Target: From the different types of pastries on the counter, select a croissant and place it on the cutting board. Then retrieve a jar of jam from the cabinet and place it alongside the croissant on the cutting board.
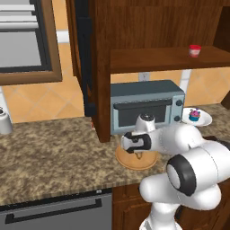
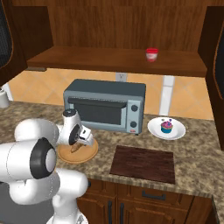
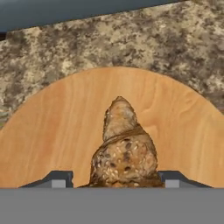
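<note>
The cabinet (image 2: 122,26) hangs over the counter (image 1: 54,148), its doors swung open, and its shelf (image 2: 113,61) carries the jam jar (image 2: 151,54) toward the right end. Below the shelf a grey toaster oven (image 2: 105,105) stands on the counter against the tiled wall. Right of the oven's front, near the counter's front edge, the dark cutting board (image 2: 143,163) lies flat and bare. Behind the board, just beside the oven, a white plate (image 2: 166,128) holds the cupcake (image 2: 166,126). Left of the board and in front of the oven sits a round tan wooden plate (image 2: 81,154), and the arm reaches down over it. The croissant (image 3: 124,151) lies on this plate, pointing away from the hand camera. The hand (image 3: 113,178) is down at the plate with its jaws spread, one fingertip (image 3: 57,179) on each side of the croissant's near, thick end; a narrow gap shows between each tip and the pastry, so the hand is not gripping it.
</note>
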Controlling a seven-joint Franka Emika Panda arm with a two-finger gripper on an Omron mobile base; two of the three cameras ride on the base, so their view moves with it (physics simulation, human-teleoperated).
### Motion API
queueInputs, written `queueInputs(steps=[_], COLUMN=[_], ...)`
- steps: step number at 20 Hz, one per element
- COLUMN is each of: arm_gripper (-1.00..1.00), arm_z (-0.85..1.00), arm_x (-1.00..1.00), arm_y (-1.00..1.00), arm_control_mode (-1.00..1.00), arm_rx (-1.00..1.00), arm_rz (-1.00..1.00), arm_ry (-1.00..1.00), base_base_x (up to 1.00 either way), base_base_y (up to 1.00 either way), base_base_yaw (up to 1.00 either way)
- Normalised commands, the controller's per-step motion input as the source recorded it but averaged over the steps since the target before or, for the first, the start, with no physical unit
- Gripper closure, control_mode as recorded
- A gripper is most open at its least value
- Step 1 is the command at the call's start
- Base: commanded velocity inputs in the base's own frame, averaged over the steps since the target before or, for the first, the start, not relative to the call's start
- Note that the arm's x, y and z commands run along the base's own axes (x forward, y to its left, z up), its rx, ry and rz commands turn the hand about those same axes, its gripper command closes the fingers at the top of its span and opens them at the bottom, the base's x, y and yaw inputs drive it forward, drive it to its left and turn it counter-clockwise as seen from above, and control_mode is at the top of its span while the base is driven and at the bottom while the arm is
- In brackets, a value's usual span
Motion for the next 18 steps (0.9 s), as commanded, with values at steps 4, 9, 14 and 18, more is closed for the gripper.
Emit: queueInputs(steps=[4, 9, 14, 18], arm_gripper=[1.00, 1.00, 1.00, 1.00], arm_z=[0.59, 0.49, 0.36, 0.59], arm_x=[-0.49, -0.82, -0.70, -0.60], arm_y=[-0.11, -0.52, -0.77, -0.81], arm_control_mode=[-1.00, -1.00, -1.00, -1.00], arm_rx=[0.00, 0.00, -0.02, -0.01], arm_rz=[0.01, 0.06, 0.11, 0.13], arm_ry=[-0.01, 0.00, 0.00, -0.01], base_base_x=[0.00, 0.00, 0.00, 0.00], base_base_y=[0.00, 0.00, 0.00, 0.00], base_base_yaw=[0.00, 0.00, 0.00, 0.00])
